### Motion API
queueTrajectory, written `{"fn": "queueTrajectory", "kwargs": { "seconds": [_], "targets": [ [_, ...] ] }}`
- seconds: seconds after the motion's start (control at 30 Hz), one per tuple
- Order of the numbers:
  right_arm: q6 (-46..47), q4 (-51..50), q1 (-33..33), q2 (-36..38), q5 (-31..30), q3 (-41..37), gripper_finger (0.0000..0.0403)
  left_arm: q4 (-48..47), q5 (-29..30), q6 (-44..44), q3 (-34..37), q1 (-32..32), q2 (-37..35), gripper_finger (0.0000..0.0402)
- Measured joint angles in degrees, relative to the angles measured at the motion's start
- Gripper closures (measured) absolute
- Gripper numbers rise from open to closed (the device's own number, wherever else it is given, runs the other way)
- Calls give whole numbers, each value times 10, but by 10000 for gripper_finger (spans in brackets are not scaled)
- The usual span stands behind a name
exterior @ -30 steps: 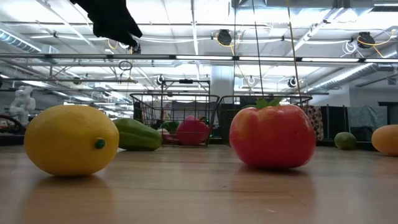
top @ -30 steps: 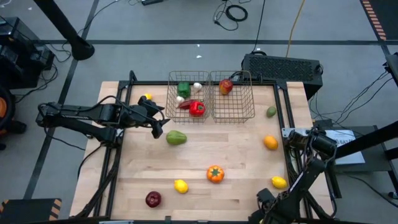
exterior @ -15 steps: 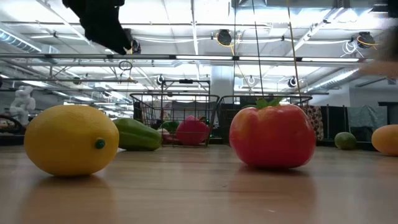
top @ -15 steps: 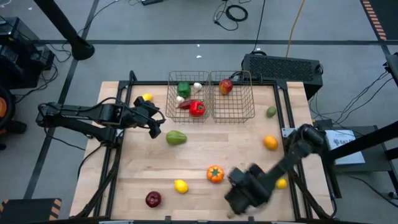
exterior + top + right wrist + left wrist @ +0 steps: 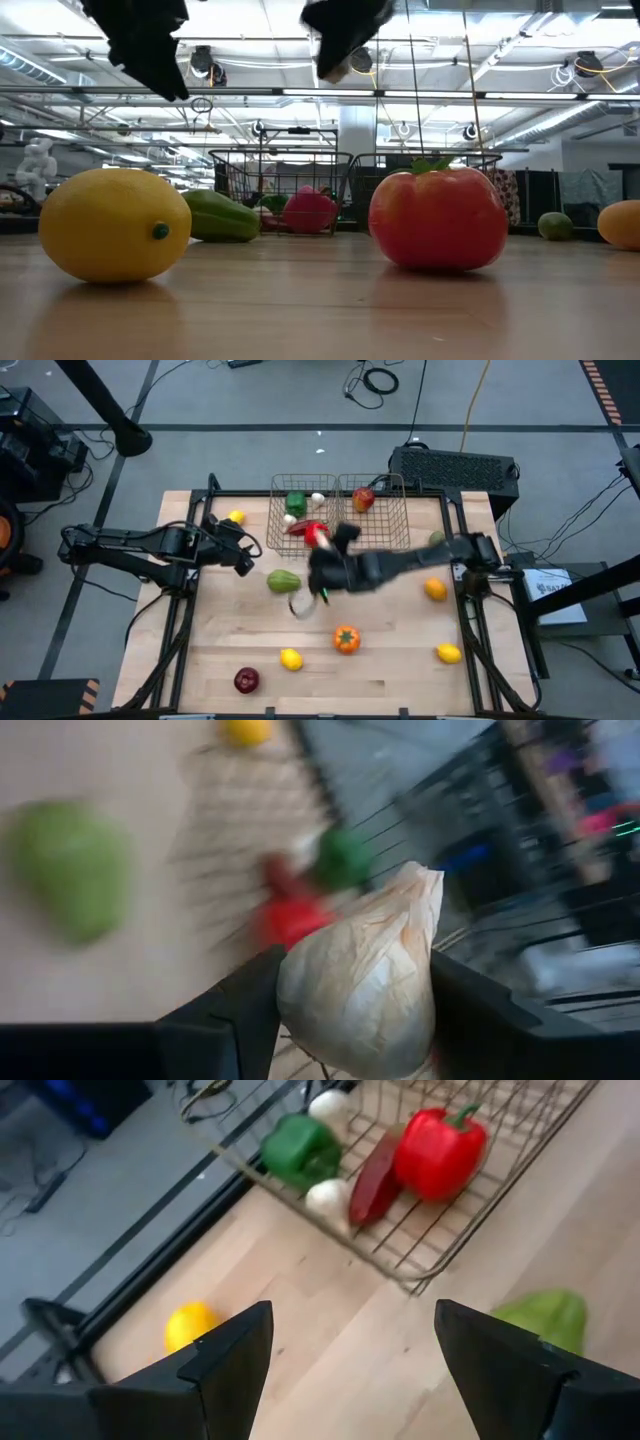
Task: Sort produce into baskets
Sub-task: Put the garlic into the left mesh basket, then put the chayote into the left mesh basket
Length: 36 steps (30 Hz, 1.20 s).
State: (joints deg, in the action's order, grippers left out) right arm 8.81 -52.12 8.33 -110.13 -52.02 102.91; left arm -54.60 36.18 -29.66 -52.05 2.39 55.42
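My right claw [image 5: 352, 1010] grips a white papery garlic bulb [image 5: 362, 982] above the pale wooden worktop [image 5: 390, 650]; my left claw [image 5: 350, 1370] hangs open.

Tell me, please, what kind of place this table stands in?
Probably a robotics lab or workshop in an industrial hall. The low view shows a high ceiling with exposed pipes and strip lights. The high view shows cables on a grey floor and a wooden table in a black frame.

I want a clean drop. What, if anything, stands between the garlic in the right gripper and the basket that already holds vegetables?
Nothing visible does. The right gripper, shut on the garlic, hangs above the table beside the left basket. The green pepper lies lower, off that line.
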Motion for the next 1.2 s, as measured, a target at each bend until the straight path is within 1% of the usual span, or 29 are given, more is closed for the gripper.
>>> {"fn": "queueTrajectory", "kwargs": {
  "seconds": [0.03, 0.1, 0.23, 0.43, 0.5, 0.57, 0.63, 0.77, 0.9, 1.07, 1.2],
  "targets": [
    [-39, 32, -21, 0, 1, 0, 197, -8, 2, -2, 0, 0, 0, 116],
    [-100, 82, -62, 0, 31, 0, 197, -22, 11, -12, 0, 0, 0, 116],
    [-160, 123, -142, 0, 151, 0, 197, -49, 37, -16, 0, 0, 0, 116],
    [-173, 141, -249, -3, 338, -5, 197, -76, 101, -15, 0, 0, 0, 116],
    [-162, 160, -274, -6, 399, -14, 197, -75, 123, -9, 0, 0, 0, 116],
    [-149, 169, -288, -13, 437, -25, 197, -70, 136, 3, 0, 0, 0, 116],
    [-141, 187, -295, -22, 447, -29, 197, -61, 141, 24, 0, -3, 0, 116],
    [-141, 183, -297, -45, 447, -34, 192, -21, 147, 75, 0, -11, 0, 116],
    [-141, 174, -292, -71, 449, -34, 175, 28, 148, 137, 0, -19, 0, 116],
    [-141, 167, -292, -80, 448, -34, 152, 71, 147, 210, 0, -29, 0, 116],
    [-140, 188, -292, -80, 447, -33, 140, 81, 147, 235, 0, -41, 0, 116]
  ]
}}
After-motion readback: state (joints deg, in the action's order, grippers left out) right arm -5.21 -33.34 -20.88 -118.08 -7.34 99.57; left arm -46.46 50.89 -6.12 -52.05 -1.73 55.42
